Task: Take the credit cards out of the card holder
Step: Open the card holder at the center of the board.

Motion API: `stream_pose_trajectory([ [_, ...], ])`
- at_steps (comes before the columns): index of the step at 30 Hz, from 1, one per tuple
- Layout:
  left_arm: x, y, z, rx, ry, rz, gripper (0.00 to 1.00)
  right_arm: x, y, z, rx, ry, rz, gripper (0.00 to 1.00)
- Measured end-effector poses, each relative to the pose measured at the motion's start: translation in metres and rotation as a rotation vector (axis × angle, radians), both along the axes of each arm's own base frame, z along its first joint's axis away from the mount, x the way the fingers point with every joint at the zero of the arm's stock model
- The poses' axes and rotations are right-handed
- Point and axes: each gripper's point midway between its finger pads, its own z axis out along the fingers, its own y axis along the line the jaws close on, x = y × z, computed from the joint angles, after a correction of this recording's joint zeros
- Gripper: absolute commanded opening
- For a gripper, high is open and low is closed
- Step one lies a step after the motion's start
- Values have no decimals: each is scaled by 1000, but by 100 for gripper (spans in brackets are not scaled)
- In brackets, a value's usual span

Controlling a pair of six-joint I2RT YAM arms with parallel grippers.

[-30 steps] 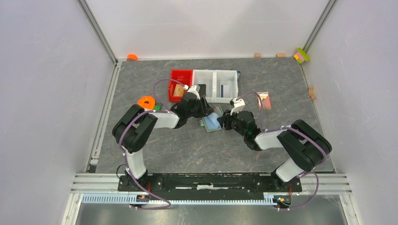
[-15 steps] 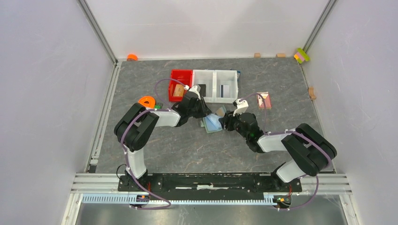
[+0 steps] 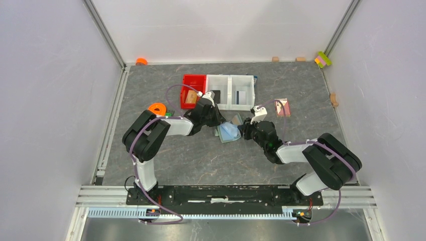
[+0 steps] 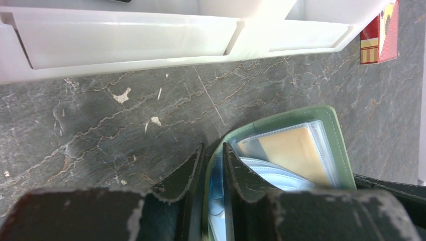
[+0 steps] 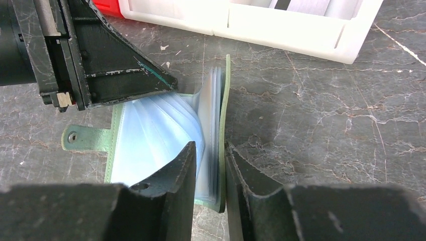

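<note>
Pinching the card holder (image 3: 230,131) from two sides, I have both pincers closed on it. It sits open near the middle of the desk (image 3: 201,155), at 6 o'clock from the white bin (image 3: 231,92).

My left pincer (image 3: 219,122) comes in from the holder's 10 o'clock. In its wrist view the two dark fingers (image 4: 193,168) clamp the sage-green cover edge between them, with a pale blue sleeve just inside. Past them, toward 2 o'clock, the green rim curls around clear pockets, and a tan-gold card (image 4: 289,150) lies in the top pocket, still in the holder.

My right pincer (image 3: 244,131) grips from the holder's 3 o'clock. Its fingers (image 5: 176,173) straddle the raised flap — green cover and a fan of pale blue sleeves standing nearly upright between them. The holder's small tab (image 5: 75,138) lies flat on the desk, pointing to 9 o'clock in that view.

A red bin (image 3: 193,85) touches the white bin at its 9 o'clock side, and a pink square item (image 3: 283,107) lies apart — at 2 o'clock from the holder.
</note>
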Motion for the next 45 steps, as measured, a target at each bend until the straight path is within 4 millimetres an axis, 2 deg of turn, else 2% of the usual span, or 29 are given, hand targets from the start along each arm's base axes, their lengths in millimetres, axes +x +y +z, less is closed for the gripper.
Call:
stream_pose_trajectory([
  [2, 0, 0, 0, 0, 0, 0, 23, 0, 0, 0, 0, 0, 0, 28],
  [6, 0, 0, 0, 0, 0, 0, 27, 0, -1, 0, -1, 0, -6, 14],
  [9, 0, 0, 0, -1, 0, -1, 35, 0, -2, 2, 9, -1, -15, 13],
  [14, 1, -1, 1, -3, -5, -1, 55, -3, -10, 3, 9, -11, -49, 14],
  [20, 2, -2, 3, -10, -13, -3, 60, 0, -21, 5, 0, -23, -106, 18],
  [23, 2, -2, 3, -12, -13, -4, 60, 1, -24, 4, -5, -23, -125, 22],
  [25, 2, -2, 3, -12, -13, -5, 60, 2, -26, 4, -7, -22, -139, 36],
  [26, 2, -2, 3, -12, -13, -5, 60, 2, -27, 4, -8, -22, -145, 39],
  [31, 2, -2, 3, -10, -12, -4, 54, 4, -34, 4, -13, -19, -189, 37],
  [38, 0, -1, 1, -2, -1, -4, 29, 2, -34, 0, -23, -5, -180, 34],
  [41, -1, 0, 0, -1, 0, -5, 25, 0, -31, -3, -25, 5, -159, 33],
  [45, -1, 0, 0, -1, 1, -5, 23, -3, -26, -9, -32, 23, -126, 32],
])
